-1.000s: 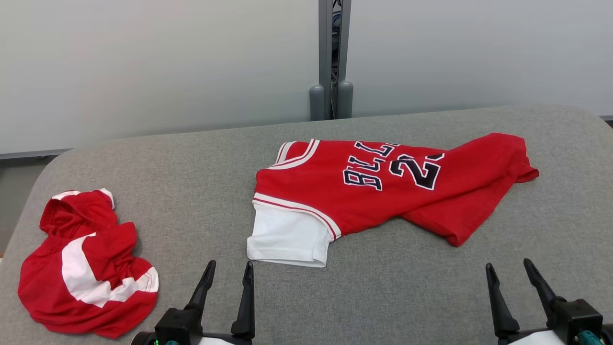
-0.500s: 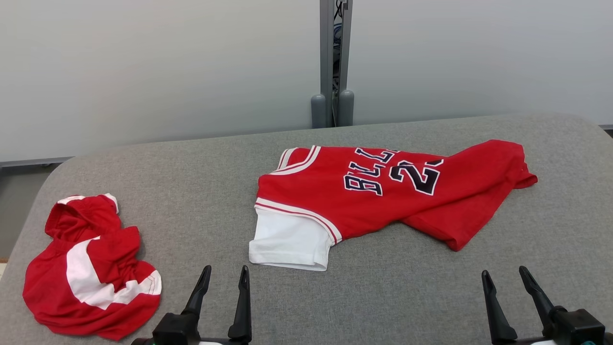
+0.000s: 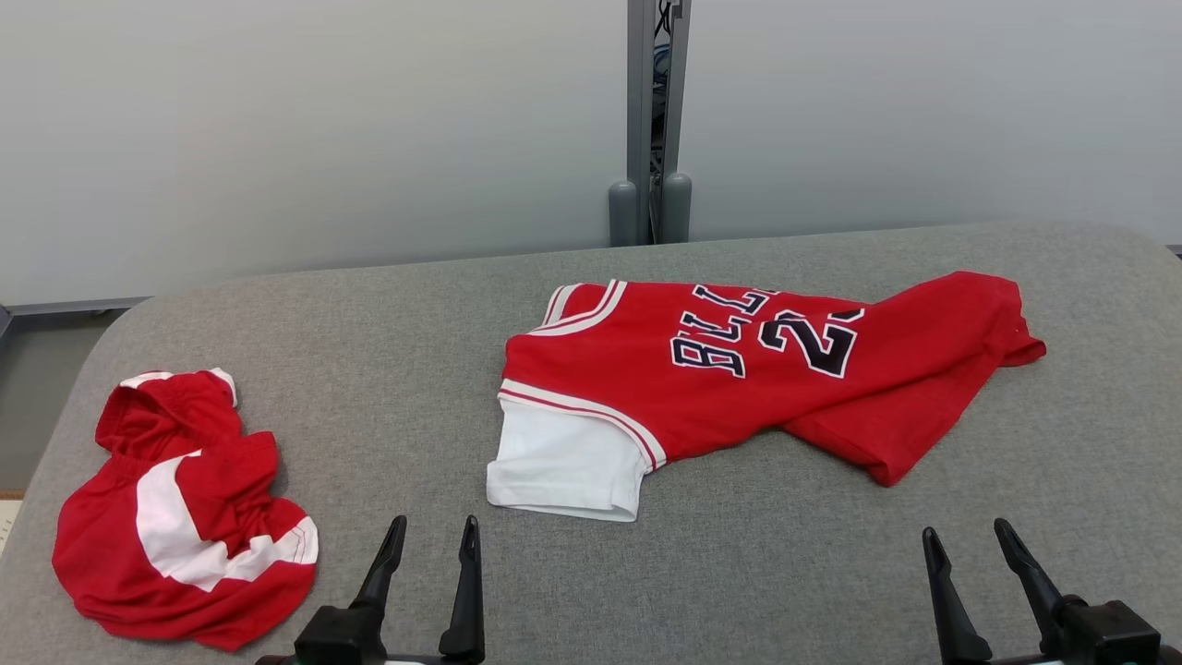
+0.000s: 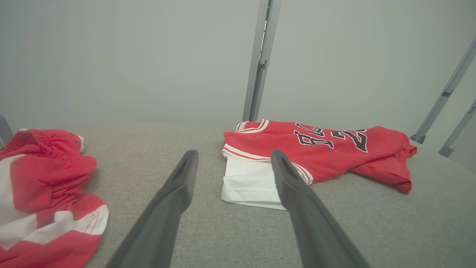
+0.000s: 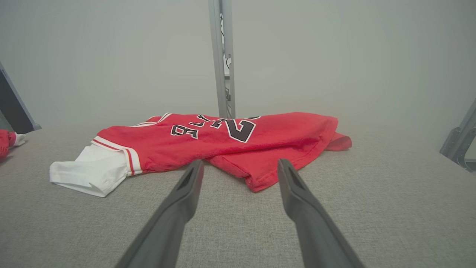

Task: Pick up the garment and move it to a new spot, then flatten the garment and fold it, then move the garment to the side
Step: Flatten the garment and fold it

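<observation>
Nearest, the left pincer (image 3: 435, 522) and the right pincer (image 3: 963, 526) sit at the front edge of the grey counter (image 3: 369, 351), both with fingers spread wide and nothing between them; neither touches cloth. By this the task looks barely begun: no pick-up made, and the move, the flattening, the fold and the setting aside are all left to do.

Just beyond the left pincer lies the red jersey (image 3: 739, 369), likely the garment meant; it sprawls mid-counter with its white sleeve (image 3: 563, 466) toward the robot and its far end bunched and doubled over on the robot's right; part of the lettering is lost in a fold.

Well apart, at the counter's left edge, a second red-and-white garment (image 3: 185, 536) sits in a crumpled heap; it takes up ground on that side where the jersey might be laid.

Farthest, a grey post (image 3: 651, 111) stands against the pale wall (image 3: 277, 139) behind the counter, clear of the work.
</observation>
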You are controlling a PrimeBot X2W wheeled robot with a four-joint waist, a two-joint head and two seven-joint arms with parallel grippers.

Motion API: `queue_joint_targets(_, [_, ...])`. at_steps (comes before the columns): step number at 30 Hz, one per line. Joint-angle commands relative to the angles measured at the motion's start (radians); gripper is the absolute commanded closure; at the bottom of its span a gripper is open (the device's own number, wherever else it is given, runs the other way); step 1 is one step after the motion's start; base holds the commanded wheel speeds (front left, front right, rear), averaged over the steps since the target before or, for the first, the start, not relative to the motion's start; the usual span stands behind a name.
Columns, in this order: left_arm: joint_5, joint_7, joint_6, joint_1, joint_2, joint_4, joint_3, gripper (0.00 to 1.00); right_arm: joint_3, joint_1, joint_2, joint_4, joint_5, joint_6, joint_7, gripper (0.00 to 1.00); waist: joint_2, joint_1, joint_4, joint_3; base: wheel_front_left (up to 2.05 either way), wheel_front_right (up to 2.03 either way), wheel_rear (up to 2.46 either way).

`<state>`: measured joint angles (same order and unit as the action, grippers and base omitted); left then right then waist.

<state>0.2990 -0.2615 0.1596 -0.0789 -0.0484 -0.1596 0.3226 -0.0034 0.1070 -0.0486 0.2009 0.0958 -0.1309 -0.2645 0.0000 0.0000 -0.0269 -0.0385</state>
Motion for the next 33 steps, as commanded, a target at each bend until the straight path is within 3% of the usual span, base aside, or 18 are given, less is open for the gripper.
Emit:
queue_joint_targets(1, [-0.001, -0.003, 0.006, -0.007, -0.004, -0.002, -0.004, 0.00, -0.001, 0.003, -0.004, -0.001, 0.002, 0.000, -0.002, 0.00, 0.0000, 0.0000, 0.000, 0.000, 0.00, 0.00, 0.00])
queue_joint_targets(22, [0.010, -0.003, 0.005, 0.025, -0.004, -0.029, 0.005, 0.00, 0.004, -0.009, -0.004, 0.010, -0.003, 0.000, -0.002, 0.00, 0.0000, 0.0000, -0.011, 0.012, 0.00, 0.00, 0.00])
queue_joint_targets(33, [0.081, 0.013, -0.038, 0.228, -0.004, -0.320, 0.094, 0.00, 0.037, -0.037, -0.004, -0.001, 0.005, 0.000, -0.002, 0.00, 0.0000, 0.0000, -0.030, 0.072, 0.00, 0.00, 0.00])
